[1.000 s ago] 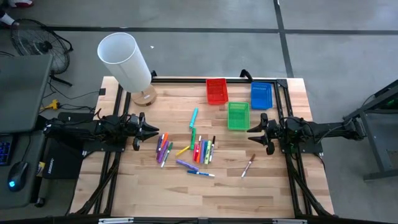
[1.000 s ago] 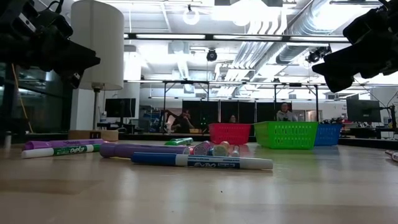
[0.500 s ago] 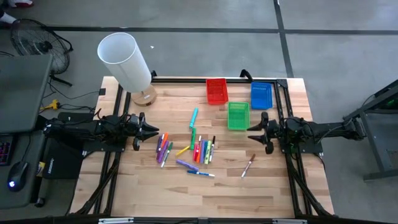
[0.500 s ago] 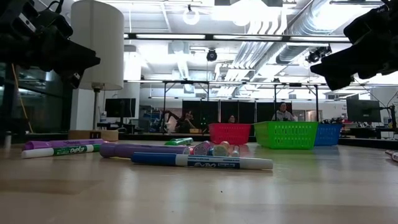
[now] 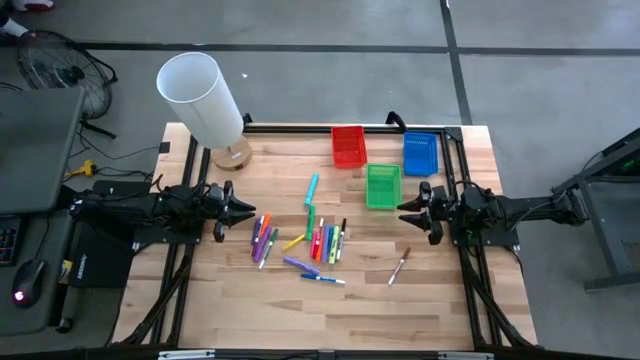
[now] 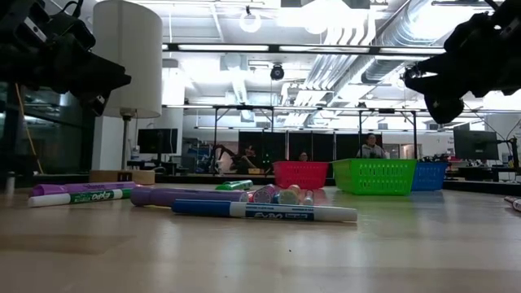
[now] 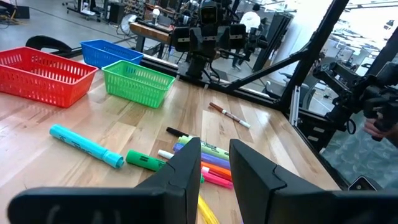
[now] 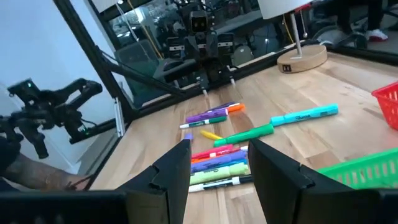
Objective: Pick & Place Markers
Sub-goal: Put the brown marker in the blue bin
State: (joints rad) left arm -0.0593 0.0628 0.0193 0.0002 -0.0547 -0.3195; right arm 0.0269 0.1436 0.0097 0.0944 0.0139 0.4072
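Tabletop [image 5: 440,290]: markers [image 5: 320,240] lie betw. left hand [image 5: 243,211] & right hand [image 5: 408,210], both open, empty.

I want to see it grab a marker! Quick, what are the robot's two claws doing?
Left gripper: open, holding nothing, above the table beside the markers.
Right gripper: open, holding nothing, near the green tray.

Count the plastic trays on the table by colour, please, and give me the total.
red tray: 1
green tray: 1
blue tray: 1
Total: 3
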